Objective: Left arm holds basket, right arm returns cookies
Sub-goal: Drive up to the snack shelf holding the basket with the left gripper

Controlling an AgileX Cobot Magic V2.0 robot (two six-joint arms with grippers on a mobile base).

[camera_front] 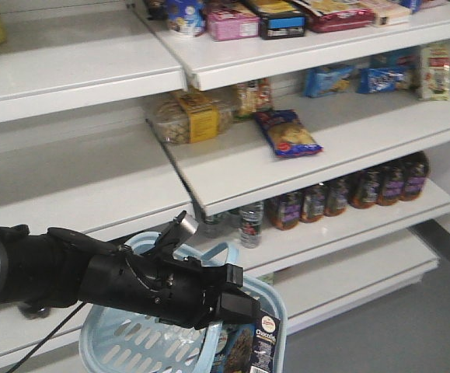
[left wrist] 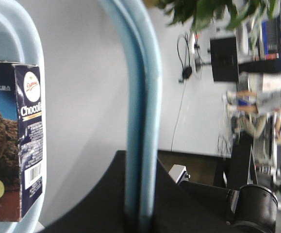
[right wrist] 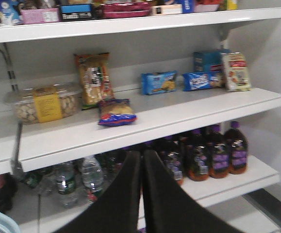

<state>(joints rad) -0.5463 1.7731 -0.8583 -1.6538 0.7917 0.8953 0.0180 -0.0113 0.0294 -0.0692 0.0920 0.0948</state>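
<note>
The left fingers [left wrist: 96, 204] hold the handle [left wrist: 142, 97] of the basket [camera_front: 123, 342]; the cookies [camera_front: 254, 350] stand inside; the right fingers [right wrist: 116, 204] are pressed together, empty.

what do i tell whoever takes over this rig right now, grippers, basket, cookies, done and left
Left gripper: shut on the loop handle of the basket, holding it up in front of the shelves.
Right gripper: fingers together, nothing between them, pointing at the snack shelves.
Cookies carton: in the basket, against its wall at the corner nearest the shelves.
Done: basket is held.
Left: right arm has not yet taken the carton. It must open, reach into the basket, grasp the carton and place it on a shelf. The pictures do not show which spot is its own.
</note>
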